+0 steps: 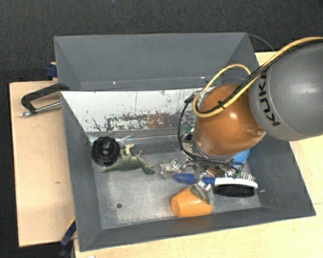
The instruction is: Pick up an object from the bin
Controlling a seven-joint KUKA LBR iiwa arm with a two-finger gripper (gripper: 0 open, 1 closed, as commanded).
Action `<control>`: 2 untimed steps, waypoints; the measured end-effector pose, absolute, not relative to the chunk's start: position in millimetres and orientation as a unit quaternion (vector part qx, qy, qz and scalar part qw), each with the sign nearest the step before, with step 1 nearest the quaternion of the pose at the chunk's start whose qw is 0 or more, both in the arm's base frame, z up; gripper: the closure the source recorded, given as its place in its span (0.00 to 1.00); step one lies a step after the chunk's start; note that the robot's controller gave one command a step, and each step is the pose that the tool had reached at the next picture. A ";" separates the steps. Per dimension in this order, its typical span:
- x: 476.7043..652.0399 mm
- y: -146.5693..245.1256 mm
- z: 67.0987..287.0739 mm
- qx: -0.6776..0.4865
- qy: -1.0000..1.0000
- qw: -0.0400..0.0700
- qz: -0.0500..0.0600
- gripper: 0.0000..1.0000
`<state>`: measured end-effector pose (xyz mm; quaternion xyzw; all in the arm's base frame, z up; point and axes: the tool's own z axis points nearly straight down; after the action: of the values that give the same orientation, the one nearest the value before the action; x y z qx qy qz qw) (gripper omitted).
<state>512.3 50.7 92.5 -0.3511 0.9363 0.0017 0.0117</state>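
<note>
- The arm (298, 95) comes in from the right, and its orange cover (225, 123) hangs over the right half of the bin (82, 176).
- Yellow and black cables (226, 73) loop over the top of the cover.
- The gripper (202, 186) reaches down below the cover, low over the bin floor near the front wall.
- Whether the gripper is released or clenched cannot be told; the cover and the clutter about its tip hide that.
- The cup (188, 205), orange and lying on its side, sits on the floor just in front of the gripper tip, close to the front wall. Tip and cup look to be touching or nearly so, but which cannot be told.
- Nothing can be seen held in the gripper.
- A brush (236, 189), black with a white edge, lies just to the right of the tip, beside the cup.
- The blue end of the brush's handle shows just left of the tip, and a pale metal bit (169, 167) lies a little further left.
- A green toy (132, 164) lies towards the left of the floor, well apart from the gripper.
- A black cap (103, 151) stands just left of the toy, near the back wall.
</note>
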 end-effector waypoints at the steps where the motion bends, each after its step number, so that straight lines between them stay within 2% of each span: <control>1: 523.0 47.0 90.0 -0.507 0.862 0.011 -0.001 0.00; 2: 604.1 41.1 77.4 -0.558 0.830 0.005 -0.001 0.00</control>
<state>604.1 41.1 77.4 -0.5585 0.8295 -0.0013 0.0053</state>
